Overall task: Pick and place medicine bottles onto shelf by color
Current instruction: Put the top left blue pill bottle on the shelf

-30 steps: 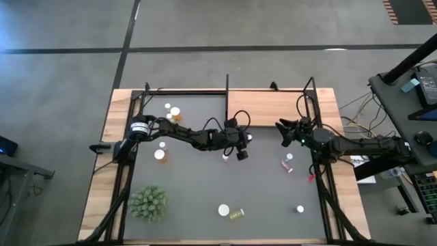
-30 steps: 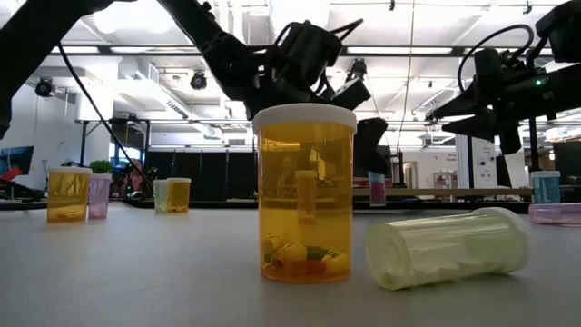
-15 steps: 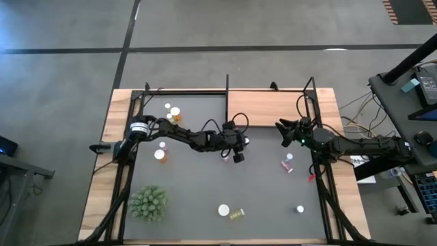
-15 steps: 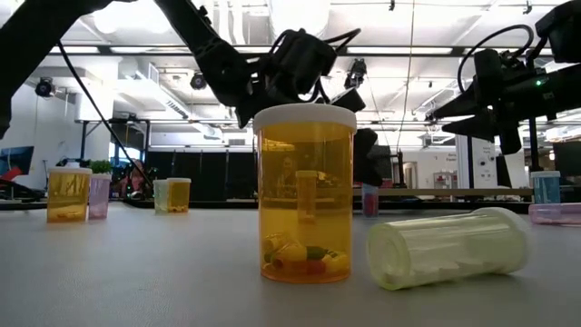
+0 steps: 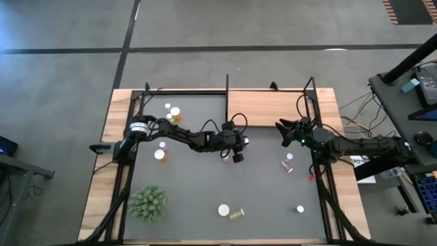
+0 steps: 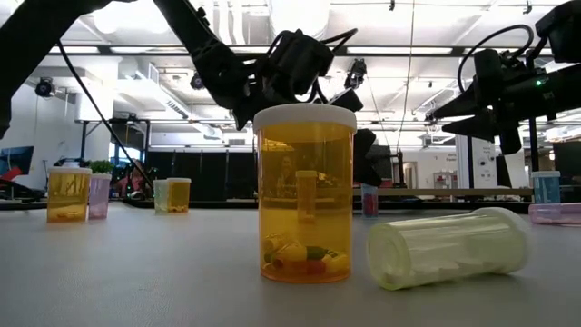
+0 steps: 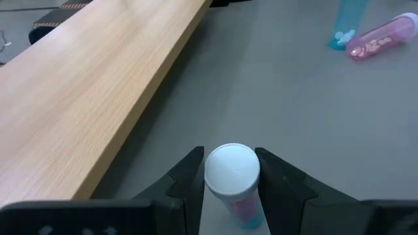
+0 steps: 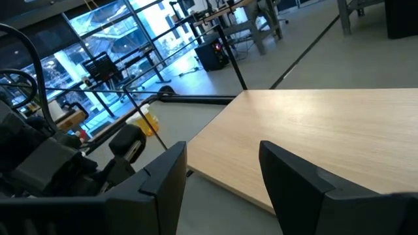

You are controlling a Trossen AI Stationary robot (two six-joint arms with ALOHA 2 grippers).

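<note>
My left gripper [image 5: 235,154] is shut on a small pink bottle with a white cap [image 7: 232,171], over the dark mat just in front of the shelf's near edge. The shelf [image 5: 266,109] is a light wooden board at the far middle, and it also shows in the left wrist view [image 7: 85,98]. In the low view the bottle [image 6: 369,200] shows below the dark fingers, low over the mat. My right gripper [image 8: 222,176] waits open over the shelf's right end [image 5: 281,128] with nothing between its fingers. My left gripper pinches the bottle between its two fingers, at its sides just under the white cap [image 7: 230,189]. The fingers come from the table's left, slanting down. The bottle stands upright in the hold, cap up. Whether its base touches the mat, I cannot tell.
Orange bottles stand at the far left [image 5: 175,113] and left [image 5: 160,154]. Near the front are an upright orange bottle [image 5: 224,210] and a yellow-green one lying down [image 5: 237,214]. A pink bottle lies at the right [image 5: 288,164]. A spiky green plant [image 5: 148,203] sits front left.
My left gripper has sunk a little toward the mat with the bottle still between its fingers, then kept still. The bottle stays upright.
</note>
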